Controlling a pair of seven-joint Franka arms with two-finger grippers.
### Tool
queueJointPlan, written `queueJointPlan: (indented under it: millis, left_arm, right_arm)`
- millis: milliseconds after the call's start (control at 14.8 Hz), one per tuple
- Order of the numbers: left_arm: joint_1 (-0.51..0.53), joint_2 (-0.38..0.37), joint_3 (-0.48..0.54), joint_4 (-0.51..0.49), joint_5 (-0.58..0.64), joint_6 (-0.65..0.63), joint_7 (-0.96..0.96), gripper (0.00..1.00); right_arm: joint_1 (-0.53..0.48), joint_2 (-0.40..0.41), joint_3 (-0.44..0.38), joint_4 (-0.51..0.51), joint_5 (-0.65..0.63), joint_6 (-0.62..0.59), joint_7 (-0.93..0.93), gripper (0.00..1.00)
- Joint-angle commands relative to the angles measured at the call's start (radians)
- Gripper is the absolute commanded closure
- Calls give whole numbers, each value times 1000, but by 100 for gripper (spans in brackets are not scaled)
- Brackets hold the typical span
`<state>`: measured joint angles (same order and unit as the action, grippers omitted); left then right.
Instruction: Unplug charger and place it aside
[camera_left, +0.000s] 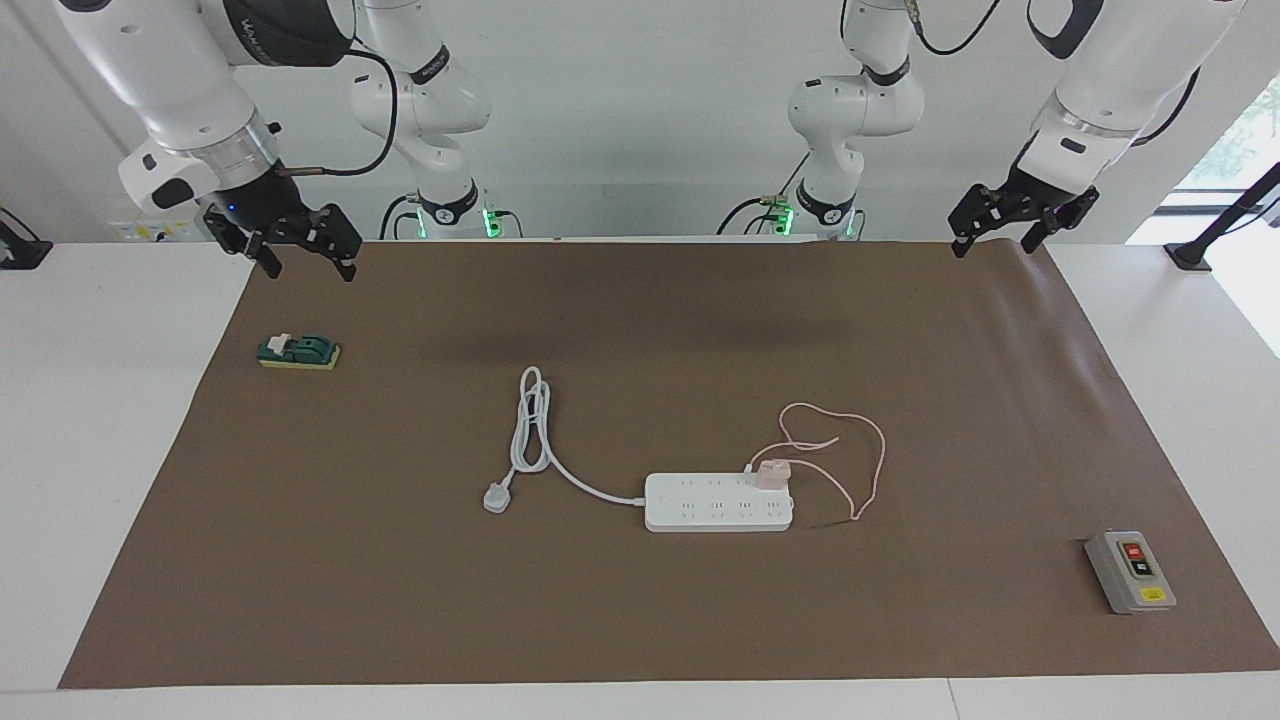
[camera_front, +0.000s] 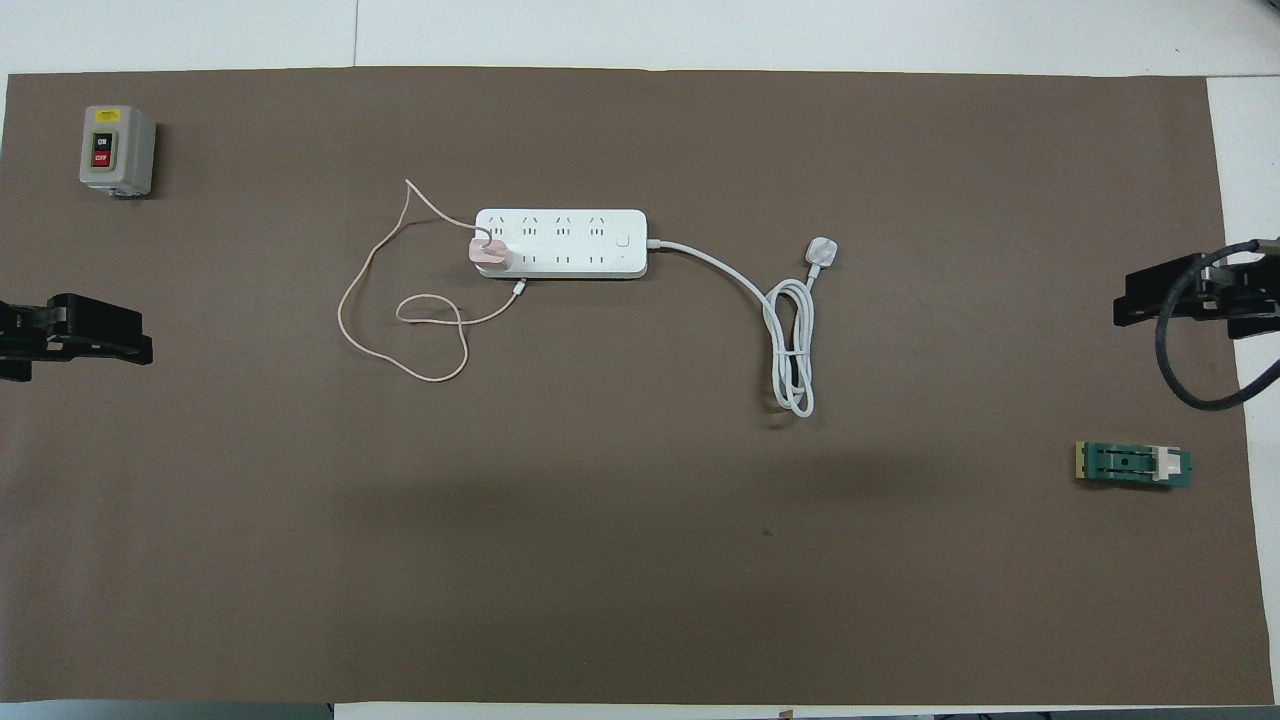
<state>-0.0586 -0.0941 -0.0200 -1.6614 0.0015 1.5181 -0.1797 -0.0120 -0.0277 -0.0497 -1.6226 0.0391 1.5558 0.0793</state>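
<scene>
Your charger (camera_left: 771, 472) sits plugged into the power strip (camera_left: 718, 502) mid-table, at its end toward the left arm. It looks light, rigid and smooth; pinch the cube's flat sides, not the limp cable (camera_left: 868, 450). Left gripper (camera_left: 1018, 222) and right gripper (camera_left: 292, 243) hang spread wide over the mat's left and right edges.

Facing camera opposes the high overhead camera; both share the brown mat (camera_left: 640, 330).

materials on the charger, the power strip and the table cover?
Charger: pale pink, smooth, looks like moulded plastic; its thin pink cable loops limply, likely rubbery sheathing. Power strip: white, crisp slotted sockets, probably hard plastic. Table cover: flat matte brown sheet, paper or thin mat; can't tell which.
</scene>
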Motion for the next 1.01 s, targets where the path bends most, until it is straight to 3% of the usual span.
queueJointPlan:
  millis: [0, 135, 404, 539, 741, 943]
  left_arm:
    - [5, 40, -18, 66, 9, -8, -154, 0]
    - [2, 127, -20, 173, 3, -76, -375, 0]
    - [-49, 189, -20, 206, -17, -59, -668, 0]
    - [-79, 230, -21, 224, -17, -41, -759, 0]
    - [-150, 261, -21, 221, -28, 75, -965, 0]
    - [-204, 304, -20, 186, -15, 201, -1173, 0]
  right_arm:
    - [-13, -9, 10, -3, 13, 32, 87, 0]
    - [-13, -3, 16, -5, 56, 46, 314, 0]
    - [-11, 49, 18, -2, 166, 46, 855, 0]
    - [-11, 97, 17, -2, 237, 55, 1003, 0]
    - [61, 146, 21, 13, 248, 119, 1214, 0]
    - [78, 186, 19, 13, 378, 216, 1378, 0]
